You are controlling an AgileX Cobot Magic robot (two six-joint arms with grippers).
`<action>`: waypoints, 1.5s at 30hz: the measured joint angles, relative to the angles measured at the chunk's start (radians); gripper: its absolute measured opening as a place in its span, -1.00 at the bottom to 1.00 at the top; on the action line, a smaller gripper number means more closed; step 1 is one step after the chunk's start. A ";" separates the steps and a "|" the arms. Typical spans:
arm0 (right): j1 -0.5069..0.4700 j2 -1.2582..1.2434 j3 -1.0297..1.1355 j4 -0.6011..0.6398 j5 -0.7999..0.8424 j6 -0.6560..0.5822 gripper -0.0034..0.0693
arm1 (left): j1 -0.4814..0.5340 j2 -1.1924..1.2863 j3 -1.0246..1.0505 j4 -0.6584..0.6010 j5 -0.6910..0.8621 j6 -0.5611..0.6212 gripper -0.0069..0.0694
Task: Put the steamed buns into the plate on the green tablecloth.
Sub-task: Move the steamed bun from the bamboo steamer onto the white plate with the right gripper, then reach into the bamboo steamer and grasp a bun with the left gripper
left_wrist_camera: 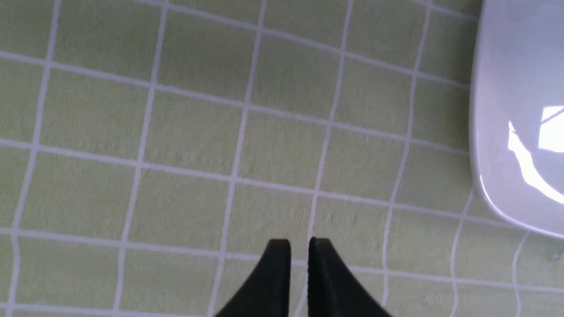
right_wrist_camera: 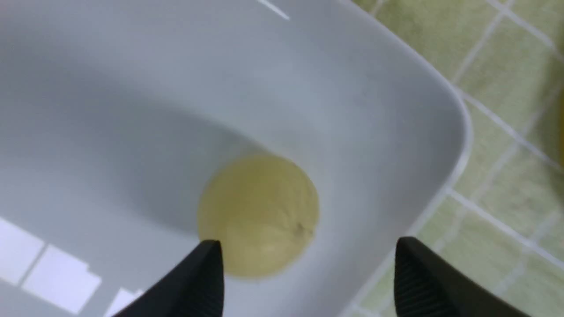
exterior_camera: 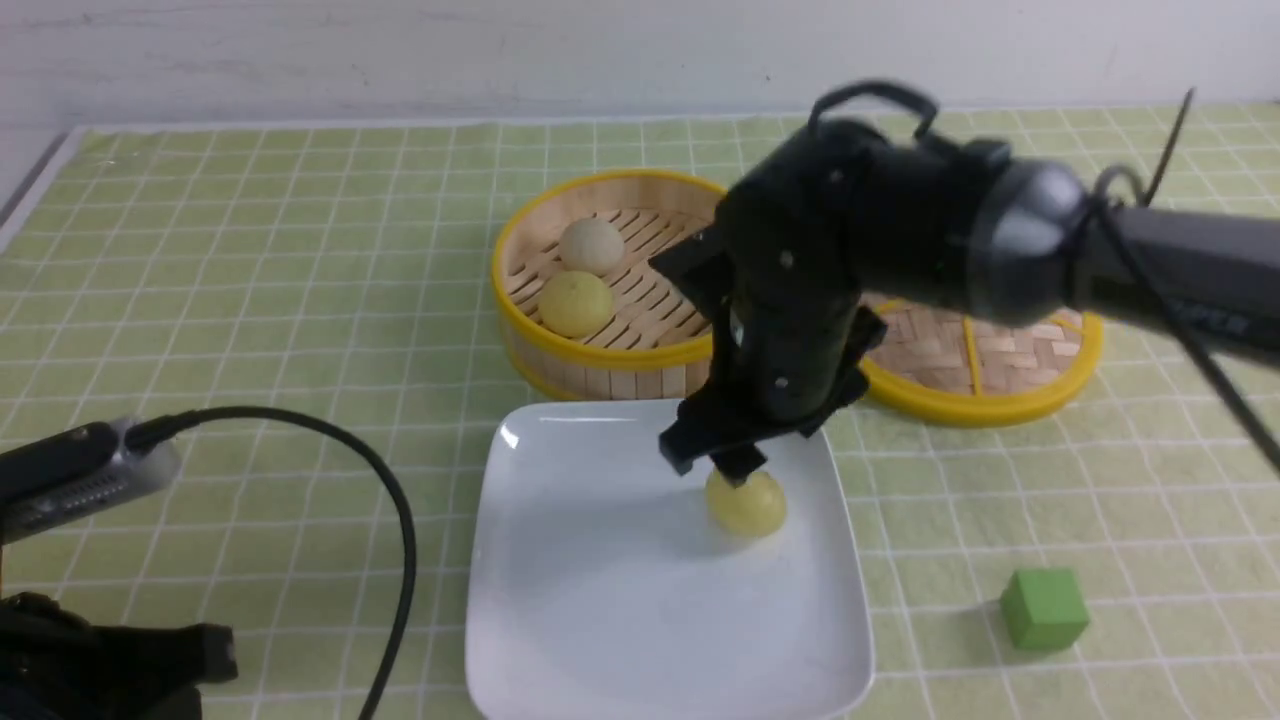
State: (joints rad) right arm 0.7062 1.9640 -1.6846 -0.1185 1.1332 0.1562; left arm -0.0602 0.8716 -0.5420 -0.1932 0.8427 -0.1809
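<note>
One pale yellow steamed bun (exterior_camera: 746, 503) (right_wrist_camera: 257, 215) lies on the white square plate (exterior_camera: 600, 620) (right_wrist_camera: 132, 88), free of any grip. My right gripper (exterior_camera: 735, 470) (right_wrist_camera: 308, 244) hangs just above it, open, its fingertips spread wider than the bun. Two more steamed buns sit in the bamboo steamer: an off-white one (exterior_camera: 591, 245) and a pale yellow one (exterior_camera: 576, 303). The plate rests on the green tablecloth (exterior_camera: 250, 300). My left gripper (left_wrist_camera: 299, 242) hovers over bare cloth left of the plate (left_wrist_camera: 515, 88), its fingers a thin slit apart and empty.
The round bamboo steamer (exterior_camera: 600, 360) stands just behind the plate. Its woven lid (exterior_camera: 985, 365) lies to the right, partly behind my right arm. A green cube (exterior_camera: 1044, 607) sits right of the plate. The left arm's black cable (exterior_camera: 400, 520) loops near the plate's left edge.
</note>
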 joint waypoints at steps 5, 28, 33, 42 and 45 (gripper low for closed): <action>-0.013 -0.196 -0.051 0.029 0.079 -0.118 0.01 | 0.000 0.000 -0.001 -0.024 -0.051 0.000 -0.58; -0.256 -0.914 0.950 0.155 -0.245 -0.035 -0.94 | -0.085 0.784 -0.849 -0.269 0.094 0.256 -0.07; -0.257 -0.914 0.950 0.155 -0.276 -0.034 -0.93 | -0.216 0.971 -1.089 -0.144 0.108 0.172 0.41; -0.257 -0.914 0.951 0.155 -0.298 -0.031 -0.91 | -0.327 1.278 -1.442 0.203 0.126 0.009 0.53; -0.257 -0.914 0.951 0.155 -0.306 -0.031 -0.91 | -0.346 1.331 -1.477 0.217 0.126 0.007 0.52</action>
State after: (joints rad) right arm 0.4488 1.0500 -0.7337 0.0367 0.8272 0.1255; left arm -0.4062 2.2026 -2.0189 0.0239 0.9690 -0.1742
